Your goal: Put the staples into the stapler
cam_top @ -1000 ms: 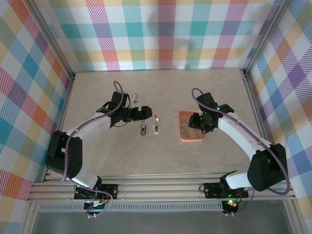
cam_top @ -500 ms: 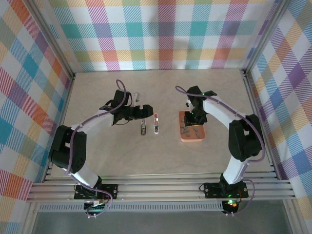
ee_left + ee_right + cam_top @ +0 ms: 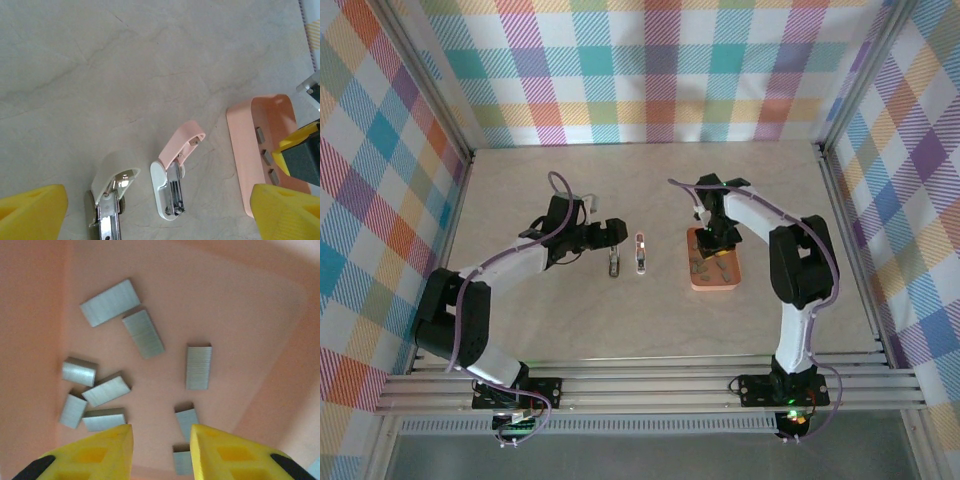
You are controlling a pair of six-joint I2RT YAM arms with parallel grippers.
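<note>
Hanging low over the orange tray (image 3: pixel 732 283), the right gripper (image 3: pixel 162 450) points its two yellow fingers down at the staples (image 3: pixel 144 333). The fingers are close together with a small gap between them, and nothing is in that gap, so they hold nothing. The staples are little grey bars that lie flat on the tray floor. Some are bunched up on one side and some lie alone. One small bar lies just under the gap. The stapler (image 3: pixel 175 175) is on the table (image 3: pixel 100 75), well apart from the staples and a little way from the tray's long side. Its pink top is tipped up and its shiny metal part shows above the white bottom. A second stapler (image 3: pixel 112 192) with a white top lies just beside it, and its top is tipped up too. The two do not touch. The left gripper (image 3: pixel 610 231) is near them. Its fingers are spread very wide — one yellow tip far out on each side of the wrist view — and they hold nothing. The pink-topped stapler sits between the left gripper and the tray.
</note>
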